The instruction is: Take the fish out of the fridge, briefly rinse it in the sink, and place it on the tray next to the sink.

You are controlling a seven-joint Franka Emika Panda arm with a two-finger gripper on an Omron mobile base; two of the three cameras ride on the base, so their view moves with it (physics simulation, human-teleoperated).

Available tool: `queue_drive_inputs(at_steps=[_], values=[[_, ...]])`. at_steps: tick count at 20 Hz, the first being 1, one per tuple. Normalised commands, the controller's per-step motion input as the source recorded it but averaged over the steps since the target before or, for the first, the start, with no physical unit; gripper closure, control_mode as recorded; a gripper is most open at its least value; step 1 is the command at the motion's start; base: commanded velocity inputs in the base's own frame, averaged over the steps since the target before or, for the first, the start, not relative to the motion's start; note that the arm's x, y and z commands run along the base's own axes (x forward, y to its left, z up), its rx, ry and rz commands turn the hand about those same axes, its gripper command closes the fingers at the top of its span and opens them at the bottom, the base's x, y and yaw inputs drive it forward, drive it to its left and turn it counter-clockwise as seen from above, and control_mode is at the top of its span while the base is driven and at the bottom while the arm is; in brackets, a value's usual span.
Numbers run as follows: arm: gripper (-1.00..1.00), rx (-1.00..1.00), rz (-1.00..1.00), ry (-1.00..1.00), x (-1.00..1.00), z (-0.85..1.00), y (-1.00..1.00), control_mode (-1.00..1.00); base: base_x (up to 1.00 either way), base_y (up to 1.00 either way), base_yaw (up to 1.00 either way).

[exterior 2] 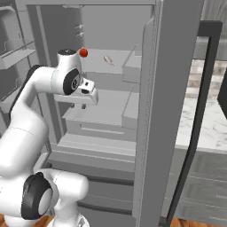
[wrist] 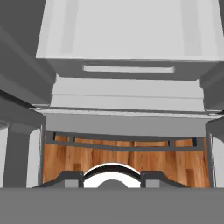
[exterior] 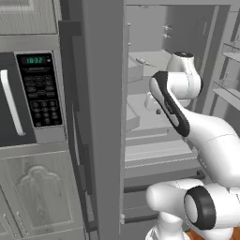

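The pincer (exterior 2: 88, 91) sits inside the open fridge (exterior 2: 111, 80), above a middle shelf, nothing between its tips; its jaws are spread. Free room surrounds it, the drawer (wrist: 127, 70) fronts lying beneath. On the shelf above lie the fish (exterior 2: 107, 60) and, apart to its left, a red ball (exterior 2: 83, 52). The microwave (exterior: 33, 98) stands outside the fridge wall.
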Motion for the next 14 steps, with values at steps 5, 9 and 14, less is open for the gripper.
queue_drive_inputs(at_steps=[5, 9, 14], values=[[-1.00, 0.00, 0.00, -0.21, 0.00, 0.23, 0.01, -1.00, 0.00, 0.00, 0.00], [-1.00, 0.00, 0.00, -0.51, -0.09, 0.68, -0.10, -1.00, 0.00, 0.00, 0.00], [-1.00, 0.00, 0.00, -0.55, -0.10, 0.81, -0.05, -1.00, 0.00, 0.00, 0.00]])
